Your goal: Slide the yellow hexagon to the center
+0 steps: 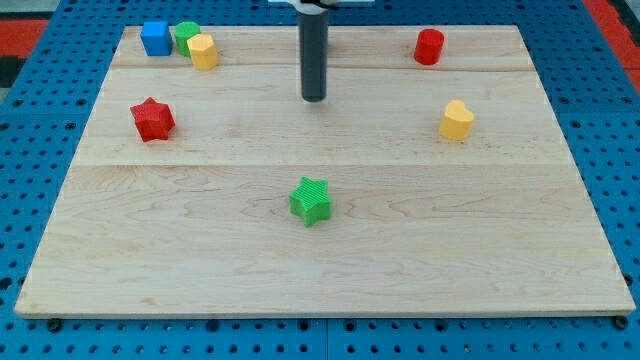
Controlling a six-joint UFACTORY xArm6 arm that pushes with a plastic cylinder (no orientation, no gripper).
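Note:
The yellow hexagon (203, 50) sits near the board's top left corner, touching a green round block (186, 35), with a blue cube (155, 38) just left of them. My tip (314, 98) stands on the board at the top centre, well to the right of the yellow hexagon and touching no block. A green star (311, 201) lies below my tip, near the board's middle.
A red star (152, 119) lies at the left. A red block (429, 46) sits at the top right, and a yellow heart-like block (457, 120) below it. The wooden board (560, 270) rests on a blue pegboard.

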